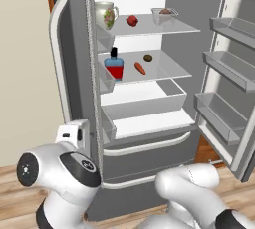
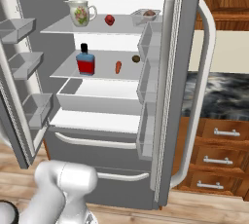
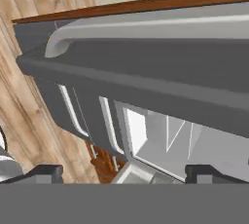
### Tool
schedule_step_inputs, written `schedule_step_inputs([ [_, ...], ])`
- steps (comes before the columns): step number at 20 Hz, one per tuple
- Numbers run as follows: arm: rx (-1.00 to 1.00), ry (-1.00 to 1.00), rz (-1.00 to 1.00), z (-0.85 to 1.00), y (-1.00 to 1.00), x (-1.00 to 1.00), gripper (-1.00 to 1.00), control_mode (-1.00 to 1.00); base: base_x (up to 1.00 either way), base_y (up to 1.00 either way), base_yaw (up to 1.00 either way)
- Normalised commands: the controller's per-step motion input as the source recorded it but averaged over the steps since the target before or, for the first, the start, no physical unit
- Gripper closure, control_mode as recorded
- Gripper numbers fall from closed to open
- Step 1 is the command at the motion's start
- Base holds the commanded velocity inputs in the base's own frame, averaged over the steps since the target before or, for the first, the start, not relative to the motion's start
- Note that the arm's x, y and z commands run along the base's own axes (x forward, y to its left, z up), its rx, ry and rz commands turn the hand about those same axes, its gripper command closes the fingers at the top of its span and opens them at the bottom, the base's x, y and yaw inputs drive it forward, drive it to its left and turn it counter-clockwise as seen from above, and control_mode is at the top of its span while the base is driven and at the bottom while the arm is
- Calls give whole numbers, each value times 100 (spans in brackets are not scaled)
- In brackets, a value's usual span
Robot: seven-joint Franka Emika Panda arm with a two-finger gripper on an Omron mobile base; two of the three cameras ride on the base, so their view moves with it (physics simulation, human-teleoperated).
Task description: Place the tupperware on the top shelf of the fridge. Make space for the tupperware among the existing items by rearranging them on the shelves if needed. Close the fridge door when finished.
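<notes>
A: Where is the tupperware (image 1: 164, 16)?
B: It sits on the top shelf (image 1: 179, 27) of the fridge (image 1: 74, 49), toward 2 o'clock in the left base view, at the shelf's right end. Both fridge doors stand open.

A: What else is on that shelf?
B: A flowered pitcher (image 1: 105, 14) at the left end and a small red fruit (image 1: 132, 21) between pitcher and tupperware, all apart from one another.

A: And the shelf below?
B: A blue and red bottle (image 1: 115, 66), an orange carrot (image 1: 140, 67) and a dark-brown lump (image 1: 148, 57) just beyond the carrot.

A: And the jaws?
B: The gripper (image 3: 129, 172) has its jaws spread wide and empty, at 6 o'clock in the hand view, facing the grey door edge and white handle (image 3: 146, 23).
</notes>
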Motion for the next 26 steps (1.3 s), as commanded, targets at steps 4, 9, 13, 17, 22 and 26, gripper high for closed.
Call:
schedule_step_inputs([
  [4, -35, 1, 0, -31, 100, 43, -100, -100, 0, 0, 0],
  [9, -30, 0, 0, -39, 89, 53, -100, -100, 0, 0, 0],
  [13, -22, 0, -2, -41, 51, 53, -100, -100, 0, 0, 0],
  [17, -18, 0, -5, -38, 33, 61, -100, -100, 0, 0, 0],
  [22, -14, 0, -11, -19, 23, 68, -100, -100, 0, 0, 0],
  [26, -4, 13, -18, -6, -3, 74, -100, -100, 0, 0, 0],
])
